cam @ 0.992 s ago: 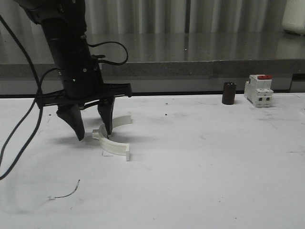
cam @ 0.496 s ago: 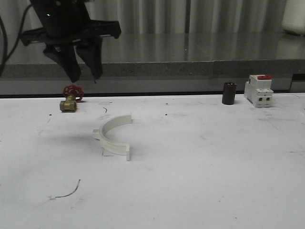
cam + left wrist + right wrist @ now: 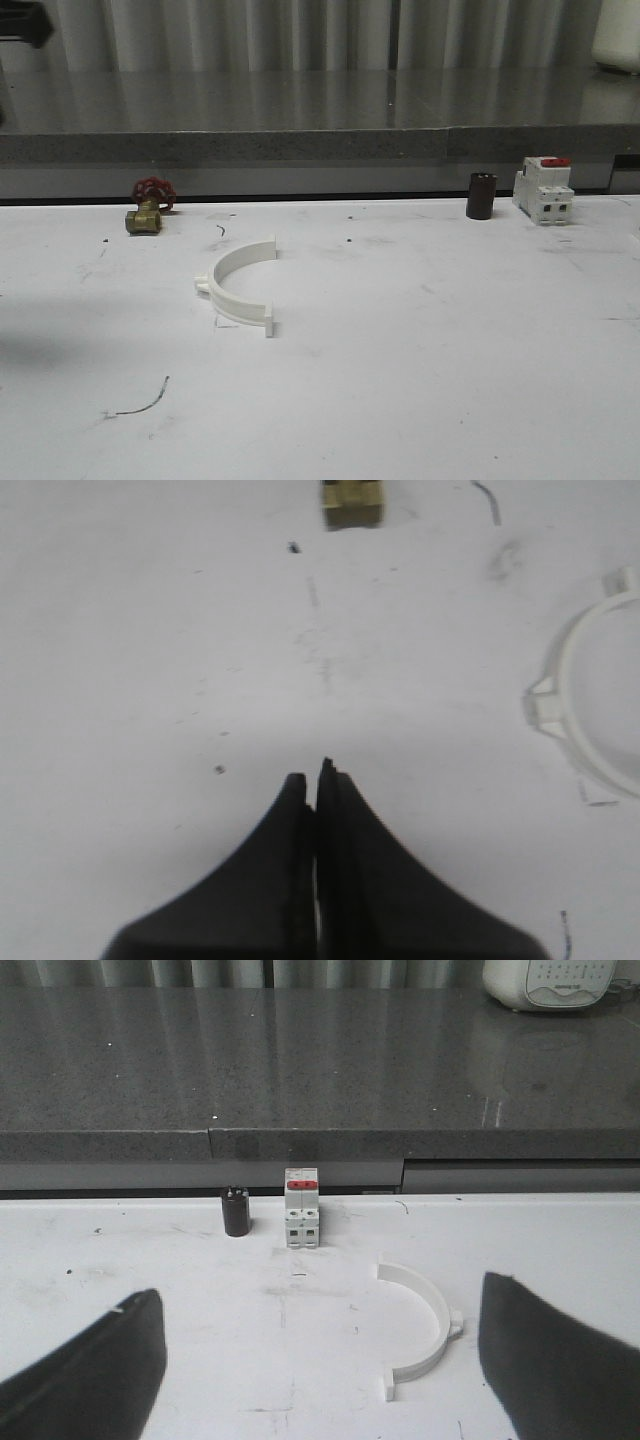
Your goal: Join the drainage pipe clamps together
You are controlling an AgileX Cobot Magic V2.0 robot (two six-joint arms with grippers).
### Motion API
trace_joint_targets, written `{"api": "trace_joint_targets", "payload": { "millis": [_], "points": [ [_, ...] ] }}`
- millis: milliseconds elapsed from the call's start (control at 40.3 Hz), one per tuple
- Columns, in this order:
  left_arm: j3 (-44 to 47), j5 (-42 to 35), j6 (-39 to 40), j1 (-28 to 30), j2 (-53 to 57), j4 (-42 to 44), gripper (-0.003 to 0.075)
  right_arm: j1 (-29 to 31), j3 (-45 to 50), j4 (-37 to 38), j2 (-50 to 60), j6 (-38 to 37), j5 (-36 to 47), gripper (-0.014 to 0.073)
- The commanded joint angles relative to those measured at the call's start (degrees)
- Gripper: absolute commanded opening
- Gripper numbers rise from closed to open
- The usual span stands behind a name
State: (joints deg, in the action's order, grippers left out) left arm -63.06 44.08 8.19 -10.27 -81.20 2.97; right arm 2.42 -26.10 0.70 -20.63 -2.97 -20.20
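Observation:
One white half-ring drainage pipe clamp (image 3: pixel 245 257) lies flat on the white table (image 3: pixel 430 350), left of centre, its open side facing right and a small tab on its left. The same clamp (image 3: pixel 548 705) shows in the left wrist view, off to the side of my left gripper (image 3: pixel 318 775), which is shut on nothing above bare table. A second white half-ring clamp (image 3: pixel 443 1315) lies on the table in the right wrist view, between the wide-apart fingers of my open right gripper (image 3: pixel 325 1360) and closer to one finger (image 3: pixel 560 1360).
A brass valve with a red handwheel (image 3: pixel 148 205) sits at the back left. A black cylinder (image 3: pixel 481 195) and a white breaker with a red top (image 3: pixel 543 190) stand at the back right. A grey stone ledge (image 3: pixel 330 110) runs behind the table. A thin dark mark is on the table top front left.
My left gripper stood open around the left clamp's tab, then rose and swung away left out of the front view. The clamp stays on the table.

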Motion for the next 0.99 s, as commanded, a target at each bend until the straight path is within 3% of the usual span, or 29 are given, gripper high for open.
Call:
{"api": "trace_joint_targets", "payload": {
  "millis": [0,99,273,446,694,967],
  "points": [
    [4.7,-6.1,-2.6,2.1,8.3,0.2,-0.0020,0.2,-2.1,0.7,-0.8,0.6,4.4,0.0651],
    [11.6,-11.0,-5.9,2.0,15.9,0.2,-0.0020,0.2,-2.1,0.7,-0.8,0.6,4.4,0.0651],
    [25.2,-24.4,-5.9,2.0,31.4,0.3,-0.0020,0.2,-2.1,0.7,-0.8,0.6,4.4,0.0651],
    [35.7,-33.0,-5.9,2.0,49.8,1.8,-0.0020,0.2,-2.1,0.7,-0.8,0.6,4.4,0.0651],
    [42.8,-32.8,-5.9,2.0,68.4,4.7,-0.0020,0.2,-2.1,0.7,-0.8,0.6,4.4,0.0651],
    [42.9,-33.2,-5.9,2.0,71.1,4.7,-0.0020,0.2,-2.1,0.7,-0.8,0.6,4.4,0.0651]
  ]
}}
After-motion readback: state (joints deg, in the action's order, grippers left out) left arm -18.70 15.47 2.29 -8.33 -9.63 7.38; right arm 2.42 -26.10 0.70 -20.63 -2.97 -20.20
